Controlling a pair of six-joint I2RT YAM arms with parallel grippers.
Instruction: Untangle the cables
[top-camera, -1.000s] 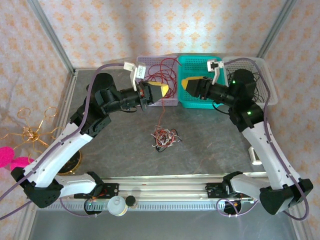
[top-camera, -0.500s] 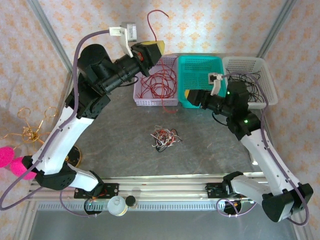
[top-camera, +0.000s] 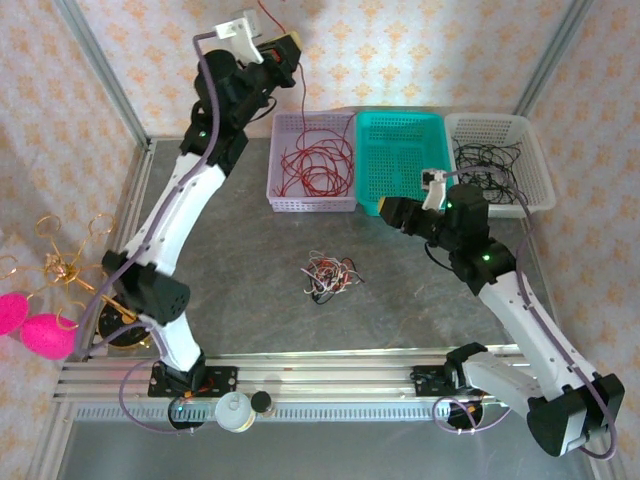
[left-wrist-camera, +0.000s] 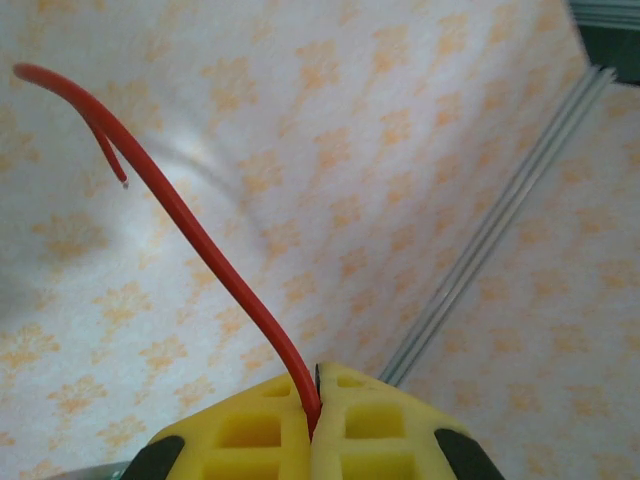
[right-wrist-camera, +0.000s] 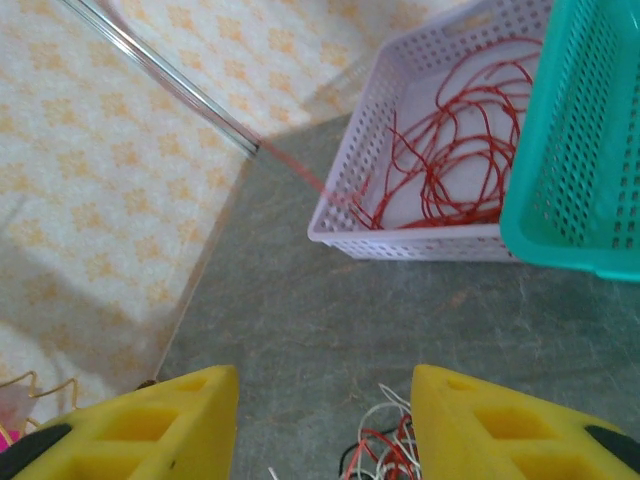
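Note:
A small tangled bundle of red, white and black cables (top-camera: 330, 277) lies in the middle of the grey table; its top edge shows in the right wrist view (right-wrist-camera: 385, 452). My left gripper (top-camera: 285, 45) is raised high by the back wall, shut on a red cable (left-wrist-camera: 200, 240) pinched between its yellow fingers (left-wrist-camera: 315, 385). That strand (top-camera: 303, 95) hangs down into the lilac basket (top-camera: 275, 175), which holds several red loops (right-wrist-camera: 450, 170). My right gripper (top-camera: 390, 210) stands open and empty over the table, short of the bundle (right-wrist-camera: 325, 400).
A teal basket (top-camera: 372, 160) stands beside the lilac one, and a white basket (top-camera: 540, 170) with black cables sits at the right. A gold wire stand (top-camera: 60, 262) and pink objects (top-camera: 30, 325) are at the far left. The aluminium rail (top-camera: 330, 365) runs along the near edge.
My left arm has swung back and slightly up from above the lilac basket to the wall, lifting the red cable. My right arm has drawn back from the teal basket toward the table's middle, still open.

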